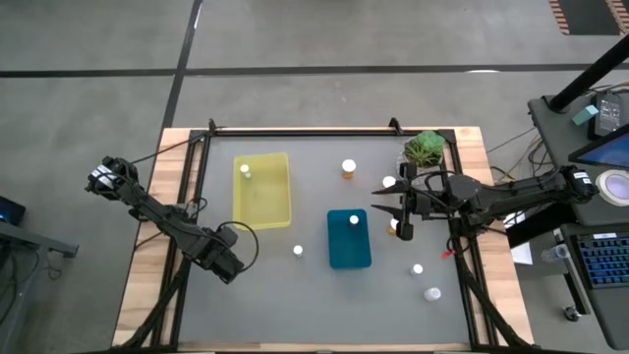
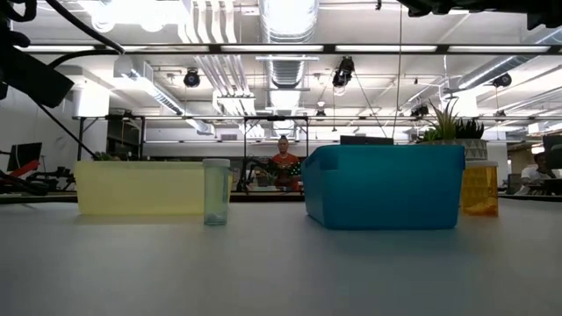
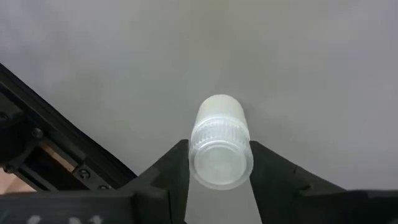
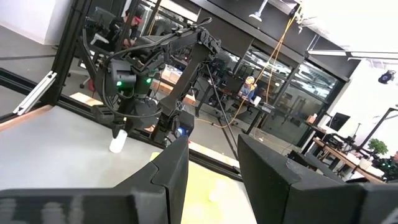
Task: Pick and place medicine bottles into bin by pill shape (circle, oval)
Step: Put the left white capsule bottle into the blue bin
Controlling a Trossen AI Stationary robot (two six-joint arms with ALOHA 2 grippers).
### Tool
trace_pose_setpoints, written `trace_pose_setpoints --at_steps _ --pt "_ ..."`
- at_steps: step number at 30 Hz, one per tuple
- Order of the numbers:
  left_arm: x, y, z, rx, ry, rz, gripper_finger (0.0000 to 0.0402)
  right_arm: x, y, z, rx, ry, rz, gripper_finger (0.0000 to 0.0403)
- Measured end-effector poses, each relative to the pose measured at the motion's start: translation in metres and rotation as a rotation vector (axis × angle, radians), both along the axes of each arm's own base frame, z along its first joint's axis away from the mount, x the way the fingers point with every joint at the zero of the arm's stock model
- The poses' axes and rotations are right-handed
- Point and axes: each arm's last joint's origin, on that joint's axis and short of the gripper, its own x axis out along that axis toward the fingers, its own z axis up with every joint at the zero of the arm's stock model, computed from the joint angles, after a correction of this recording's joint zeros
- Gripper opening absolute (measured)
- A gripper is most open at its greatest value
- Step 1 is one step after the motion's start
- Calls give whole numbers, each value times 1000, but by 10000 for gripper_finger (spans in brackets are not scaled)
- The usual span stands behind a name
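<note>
Gripped between the left pincer's (image 3: 219, 186) fingers, a clear medicine bottle (image 3: 220, 142) is hanging above the worktop's (image 1: 295, 295) near-left; light, stiff and slick, it is best held mid-body. Right pincer (image 1: 405, 210) is waiting, half-open and empty, far right.

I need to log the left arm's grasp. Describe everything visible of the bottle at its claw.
The clear pill bottle is a small translucent plastic cylinder with a ribbed white cap. It is held upright above the grey table, near its front left, apart from both bins. The left claw straddles it from above, a dark finger close against each side of the cap. Its contents cannot be made out.
</note>
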Motion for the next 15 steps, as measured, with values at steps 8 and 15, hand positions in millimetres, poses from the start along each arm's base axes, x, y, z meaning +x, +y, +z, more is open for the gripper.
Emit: trace_pose_setpoints --at_steps 8,15 --pt "11 -11 25 -141 -31 -73 123 0 0 0 -2 3 -1 130" --pt "35 -18 76 -220 -225 -144 125 0 0 -1 0 6 -1 130"
